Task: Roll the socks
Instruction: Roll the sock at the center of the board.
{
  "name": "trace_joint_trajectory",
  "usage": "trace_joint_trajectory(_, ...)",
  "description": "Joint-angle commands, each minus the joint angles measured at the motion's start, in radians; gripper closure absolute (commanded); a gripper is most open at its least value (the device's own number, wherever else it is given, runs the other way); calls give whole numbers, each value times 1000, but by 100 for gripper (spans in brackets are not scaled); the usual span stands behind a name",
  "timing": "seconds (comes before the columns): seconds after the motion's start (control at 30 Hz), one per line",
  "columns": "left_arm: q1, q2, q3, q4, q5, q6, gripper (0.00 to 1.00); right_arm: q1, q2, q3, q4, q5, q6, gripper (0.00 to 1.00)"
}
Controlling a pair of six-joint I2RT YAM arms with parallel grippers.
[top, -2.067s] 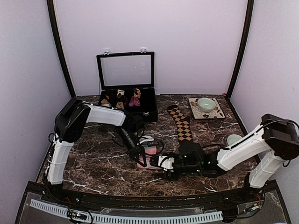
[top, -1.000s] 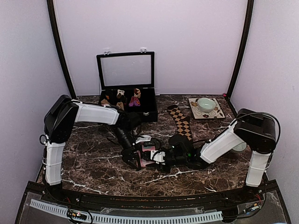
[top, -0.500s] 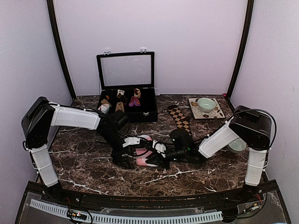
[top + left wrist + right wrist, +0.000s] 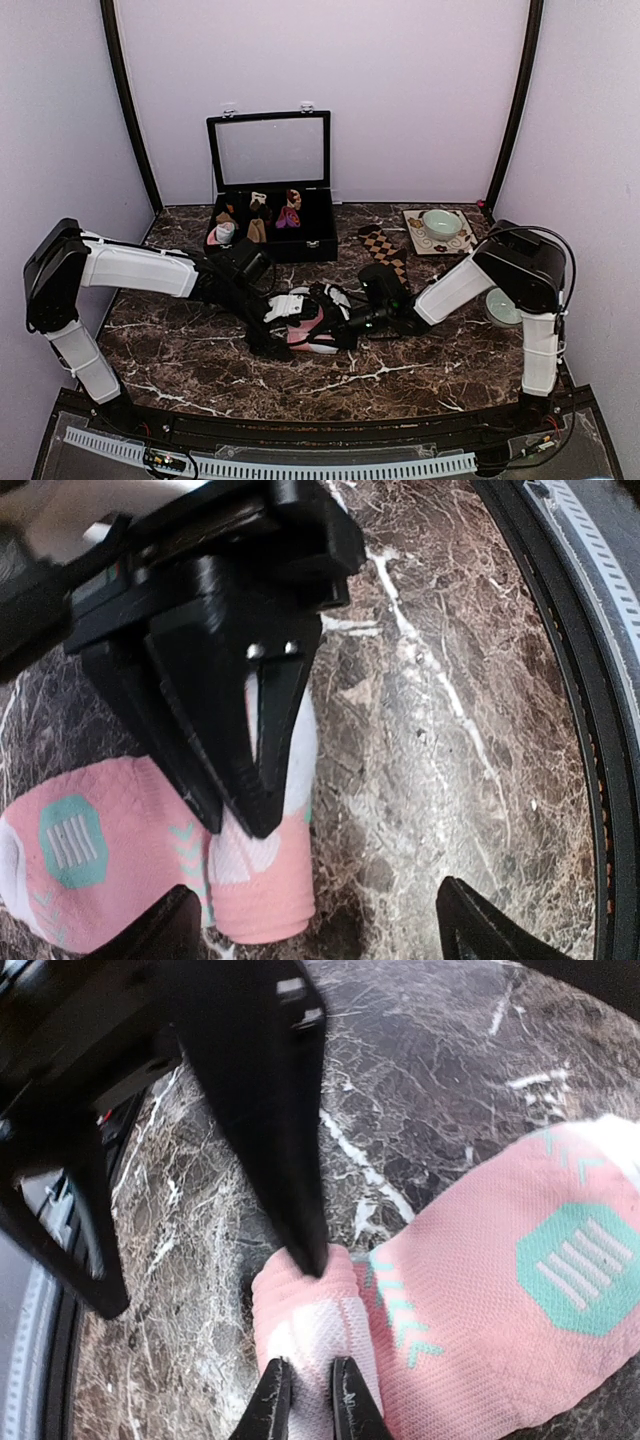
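The pink sock [image 4: 303, 331] lies at the table's middle, partly folded over itself; its mint marks show in the right wrist view [image 4: 570, 1270]. My right gripper [image 4: 310, 1400] is shut on the folded pink-and-white end of the sock and reaches in from the right [image 4: 328, 322]. My left gripper [image 4: 322, 935] is open wide, straddling that same end from the left [image 4: 272, 335]. One of its fingers [image 4: 270, 1110] touches the cuff with its tip. The dark brown checked sock [image 4: 388, 252] lies flat behind, apart from both grippers.
An open black box [image 4: 270, 215] with small sock bundles stands at the back. A patterned tile with a green bowl [image 4: 441, 223] sits back right, and a mint bowl [image 4: 500, 305] stands by the right arm. The table's front rim [image 4: 600, 630] is close to the left gripper.
The left arm has lifted a little and its gripper slid left of the sock, opening wide. The right gripper moved left and closed on the sock's folded end.
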Motion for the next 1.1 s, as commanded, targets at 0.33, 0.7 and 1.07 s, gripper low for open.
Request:
trace_joint_trajectory(0.33,-59,24,-51,162,-152,19,22,-15,135,-19,-345,42,223,100)
trace_joint_trajectory(0.7,-64,116,-2,177,-217,25,42,-15,140,20,-415,29,330,100)
trace_joint_trajectory(1.07,-68,114,24,144,-203,25,33,-15,157,86,-530,50,348,100)
